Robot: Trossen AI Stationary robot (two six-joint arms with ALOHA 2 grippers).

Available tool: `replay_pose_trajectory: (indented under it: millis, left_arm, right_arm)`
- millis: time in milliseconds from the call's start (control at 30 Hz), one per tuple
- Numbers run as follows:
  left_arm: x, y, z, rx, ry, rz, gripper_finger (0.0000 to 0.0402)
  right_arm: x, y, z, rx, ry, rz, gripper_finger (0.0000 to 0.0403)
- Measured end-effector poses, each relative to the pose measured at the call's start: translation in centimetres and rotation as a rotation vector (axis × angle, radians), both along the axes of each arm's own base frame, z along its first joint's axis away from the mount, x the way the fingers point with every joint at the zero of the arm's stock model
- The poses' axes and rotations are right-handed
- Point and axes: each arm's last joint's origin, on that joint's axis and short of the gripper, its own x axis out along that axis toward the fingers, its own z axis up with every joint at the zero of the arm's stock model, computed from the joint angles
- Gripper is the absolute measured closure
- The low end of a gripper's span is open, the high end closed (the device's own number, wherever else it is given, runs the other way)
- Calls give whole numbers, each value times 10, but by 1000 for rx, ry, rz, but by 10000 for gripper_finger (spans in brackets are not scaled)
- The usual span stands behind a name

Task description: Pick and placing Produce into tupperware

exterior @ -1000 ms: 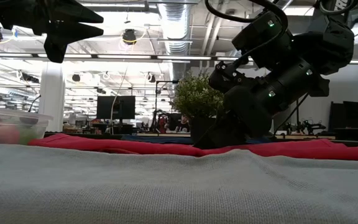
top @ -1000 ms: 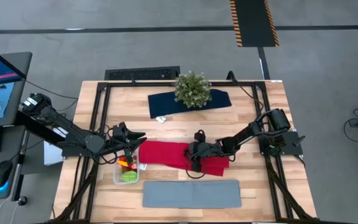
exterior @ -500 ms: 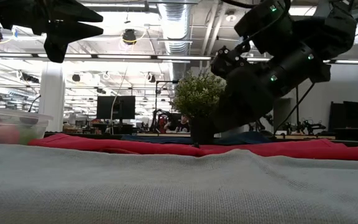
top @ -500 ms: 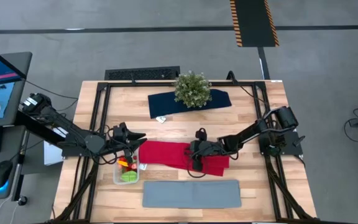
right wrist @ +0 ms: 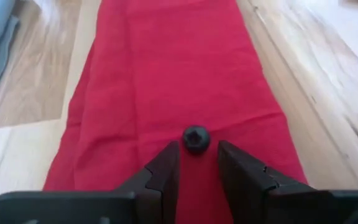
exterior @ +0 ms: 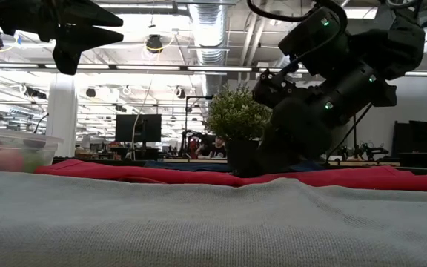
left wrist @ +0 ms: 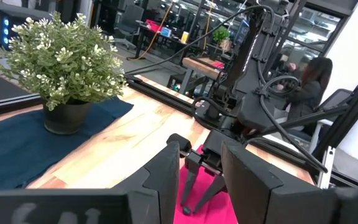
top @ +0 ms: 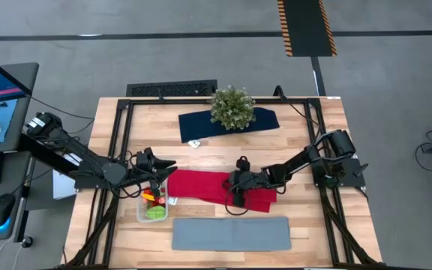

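A dark round berry [right wrist: 196, 138] lies on the red cloth [right wrist: 166, 74], right at the tips of my open right gripper [right wrist: 197, 152]. One finger stands on each side of it, and I see no touch. In the high view this gripper [top: 236, 193] slants down onto the red cloth [top: 197, 185]. The clear tupperware [top: 154, 206] stands at the cloth's left end with red, orange and green produce [top: 154, 201] inside. My left gripper [top: 168, 166] hangs level above the tupperware, open [left wrist: 201, 152], with nothing between its fingers.
A grey mat [top: 231, 232] lies along the near edge, in front of the red cloth. A potted plant [top: 232, 107] stands on a dark blue cloth [top: 201, 124] at the far side. Bare wood shows between the two cloths and at the right.
My right gripper has lifted a little off the red cloth and sunk back down to it, staying open over the same spot.
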Motion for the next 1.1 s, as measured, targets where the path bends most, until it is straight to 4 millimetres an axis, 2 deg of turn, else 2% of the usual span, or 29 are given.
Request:
replay_pose_trajectory:
  millis: [867,1100]
  left_arm:
    - [0,0,0,0,0,0,292]
    - [0,0,0,0,0,0,292]
  right_arm:
    - [1,0,1,26,-6,12,345]
    - [1,2,2,59,-12,50,342]
